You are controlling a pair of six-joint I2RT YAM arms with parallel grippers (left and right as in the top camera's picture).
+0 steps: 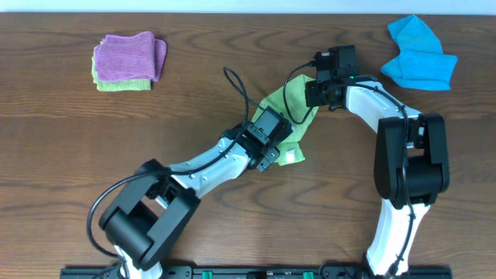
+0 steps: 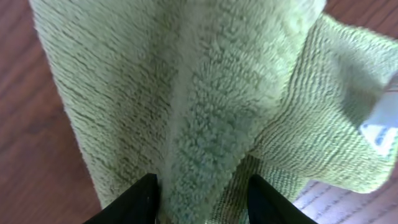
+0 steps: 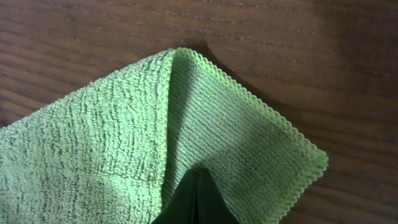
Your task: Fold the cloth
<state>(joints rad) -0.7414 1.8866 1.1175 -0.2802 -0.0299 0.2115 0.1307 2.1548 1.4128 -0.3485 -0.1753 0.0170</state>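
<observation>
The cloth (image 1: 273, 102) lies bunched near the middle of the wooden surface (image 1: 194, 93), between the two arms. It is well apart from the purple cloth (image 1: 128, 56) stacked at the far left and the blue cloth (image 1: 418, 54) at the far right.

The left tool (image 2: 202, 199) has its fingers (image 2: 140, 199) standing apart on either side of a thick, gathered ridge of green pile. The ridge stands in the gap between the fingers, which are still closing and do not yet grip the cloth. Gathering the fabric this way probably gives the tool enough bulk to hold, so it can lift or drag that part over. The small white tag (image 2: 379, 134) shows on the cloth's right edge in that view, lying flat.

The right tool (image 3: 196, 199) has its fingers pressed together into a single dark tip. It sits on the cloth where a fuzzy flap has been turned over the ribbed side, near a scalloped corner that lies flat on the wood. Whether a layer is caught between the fingers cannot be told. The closed tip more likely pins that end down so it does not slide while the other arm works.

The fold looks partly made, with one corner doubled over. The rest is rumpled and not yet squared.
</observation>
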